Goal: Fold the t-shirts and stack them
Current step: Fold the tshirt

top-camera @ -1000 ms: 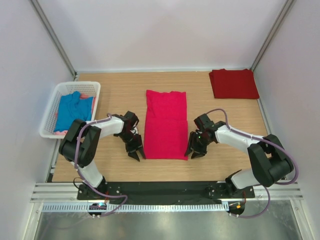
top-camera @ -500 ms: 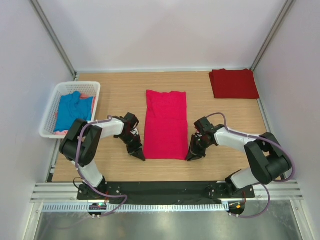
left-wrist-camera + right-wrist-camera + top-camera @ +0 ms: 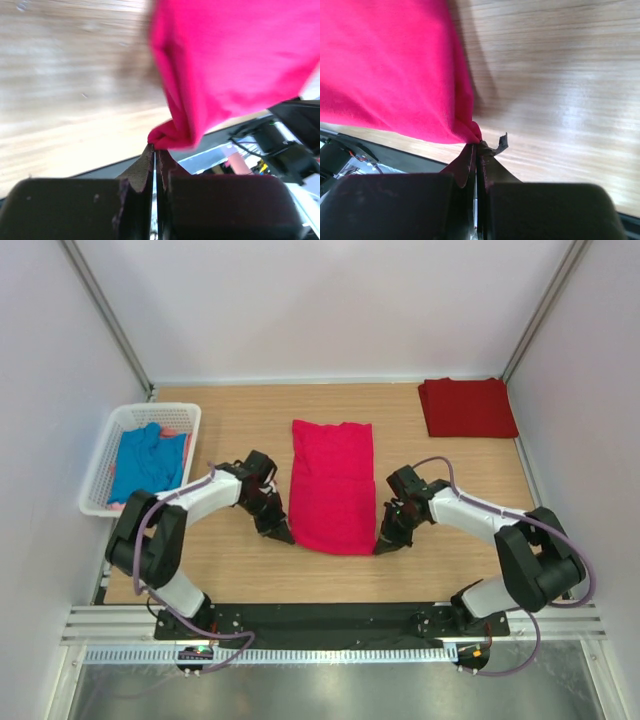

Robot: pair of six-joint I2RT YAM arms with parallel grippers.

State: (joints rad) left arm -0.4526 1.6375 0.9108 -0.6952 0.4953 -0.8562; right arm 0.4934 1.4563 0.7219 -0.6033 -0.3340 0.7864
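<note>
Pinkish-red t-shirt (image 3: 333, 485) lies as a long flat strip on the wooden surface (image 3: 240, 430), well right of the white lattice basket (image 3: 160, 410), its near corners clamped in the left pincer (image 3: 154, 154) and right pincer (image 3: 479, 149), apparently so the hem can be folded over.

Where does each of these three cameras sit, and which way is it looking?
Top: fixed above and behind the robot, looking down on the table; left arm and right arm both show.
Left wrist: on the left arm, looking along the left gripper, shut on the bright shirt's near corner.
Right wrist: on the right arm, looking along the right gripper, shut on the other corner.
Shared: all three see that shirt.
</note>
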